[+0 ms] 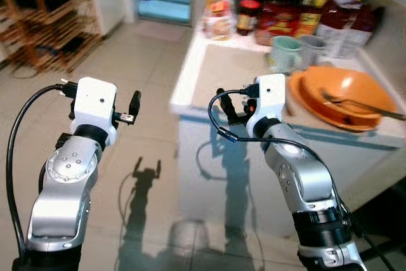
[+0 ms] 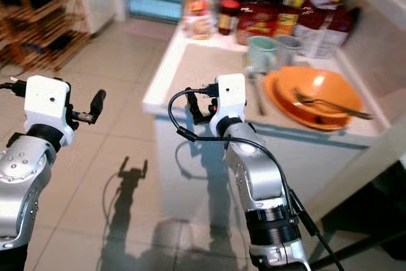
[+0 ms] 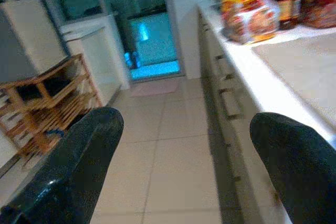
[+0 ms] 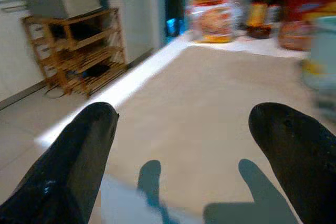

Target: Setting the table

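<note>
Standing at the near corner of a white worktop (image 1: 222, 71), with both arms raised and nothing yet grasped. Left hand (image 3: 178, 166) out over the tiled floor (image 1: 146, 80) beside the worktop's side edge, fingers spread wide and empty, probably parked clear of the work. Right hand (image 4: 184, 156) poised just past the near edge of the worktop, fingers likewise wide apart and holding nothing, apparently readied for a reach.

Stacked near the right end of the near edge: an orange bowl (image 1: 346, 90) on an orange plate (image 1: 304, 103), with a fork (image 1: 355, 103) resting inside, likely piled for carrying together. Just behind them, two mugs (image 1: 298, 52). Along the far edge, jars and food packets (image 1: 279, 17), pushed back to leave the middle bare. Against the far wall, a wooden rack (image 1: 57, 20).
</note>
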